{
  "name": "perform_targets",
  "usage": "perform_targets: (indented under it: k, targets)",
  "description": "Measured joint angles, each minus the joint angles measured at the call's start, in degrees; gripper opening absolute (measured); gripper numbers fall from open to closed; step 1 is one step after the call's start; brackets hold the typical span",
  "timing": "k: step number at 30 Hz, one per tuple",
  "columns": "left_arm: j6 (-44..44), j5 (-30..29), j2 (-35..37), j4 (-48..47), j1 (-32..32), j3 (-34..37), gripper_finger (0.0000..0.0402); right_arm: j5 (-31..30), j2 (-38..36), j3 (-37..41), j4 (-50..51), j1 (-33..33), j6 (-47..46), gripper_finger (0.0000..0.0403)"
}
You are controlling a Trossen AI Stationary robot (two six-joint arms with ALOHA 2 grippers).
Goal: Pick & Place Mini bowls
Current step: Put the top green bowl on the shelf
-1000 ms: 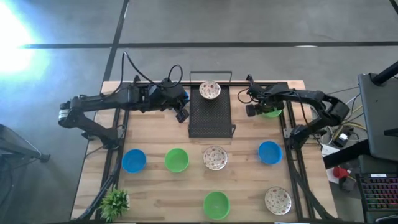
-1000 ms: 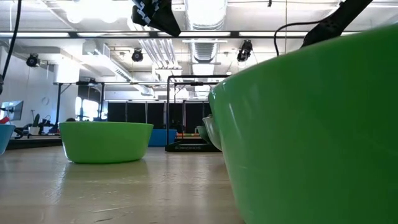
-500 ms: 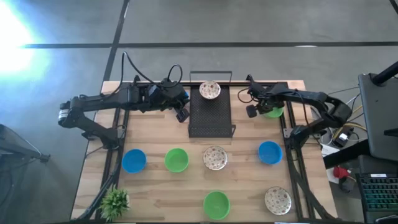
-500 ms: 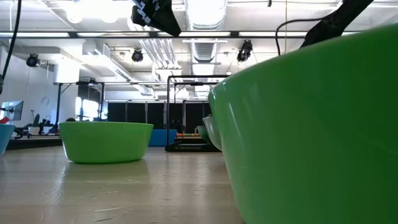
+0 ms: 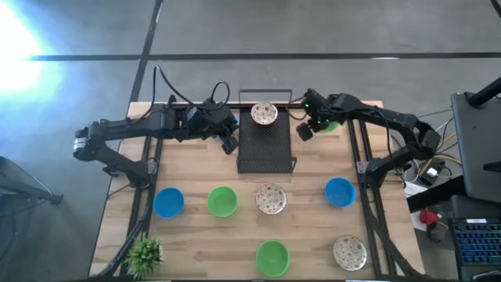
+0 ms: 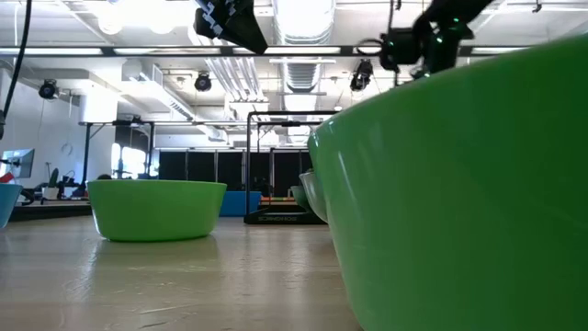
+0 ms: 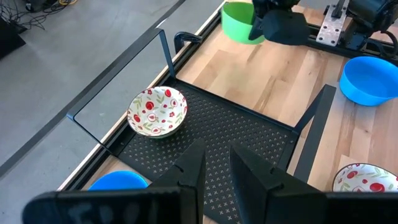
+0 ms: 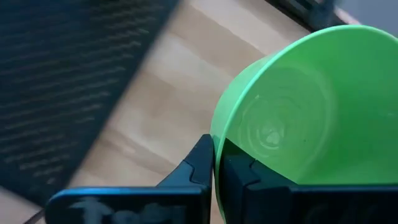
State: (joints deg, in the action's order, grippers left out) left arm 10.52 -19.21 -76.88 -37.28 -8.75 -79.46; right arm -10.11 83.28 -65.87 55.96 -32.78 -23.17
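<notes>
My right gripper (image 5: pixel 305 130) is shut on a plain green mini bowl (image 5: pixel 329 124), held in the air just right of the black mesh tray (image 5: pixel 264 149); the bowl also shows in the left wrist view (image 7: pixel 237 22). A floral bowl (image 5: pixel 264 114) rests on its base at the tray's far end. My left gripper (image 5: pixel 228 144) hangs open and empty over the tray's left edge. A blue bowl (image 7: pixel 118 182) sits just left of the tray. Blue (image 5: pixel 168 201), green (image 5: pixel 222 200), floral (image 5: pixel 270 198), blue (image 5: pixel 339 191), green (image 5: pixel 272 257) and floral (image 5: pixel 350 252) bowls stand on the table. My right gripper pinches the green bowl's rim (image 8: pixel 219 134) on the side toward the tray, one finger (image 8: pixel 235 167) inside the bowl and one finger (image 8: pixel 200 163) outside. The bowl is lifted clear of the table and hangs tilted from the fingers.
A small green potted plant (image 5: pixel 145 254) stands at the near left corner. In the low view a green bowl (image 6: pixel 459 184) fills the foreground. The tray has a raised wire handle (image 5: pixel 264 92) at its far end. Bare wood lies between the tray and the near rows of bowls.
My right gripper has gone toward the table's left and far edge, toward the tray, carrying the green bowl, which has risen off the table. My left arm has kept still.
</notes>
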Motion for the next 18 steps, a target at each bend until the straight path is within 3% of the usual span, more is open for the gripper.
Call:
perform_targets:
  k: [9, 18]
  targets:
    - [0.63, -0.30, 0.02, -0.02, 0.00, 0.00, 0.0067, 6.99, 11.65, -15.88, 1.92, 6.42, 10.91, 0.0008]
    - [1.44, -0.28, 0.11, -0.04, -0.02, 0.00, 0.0067, 10.97, 23.00, -25.66, 2.02, 11.96, 16.67, 0.0008]
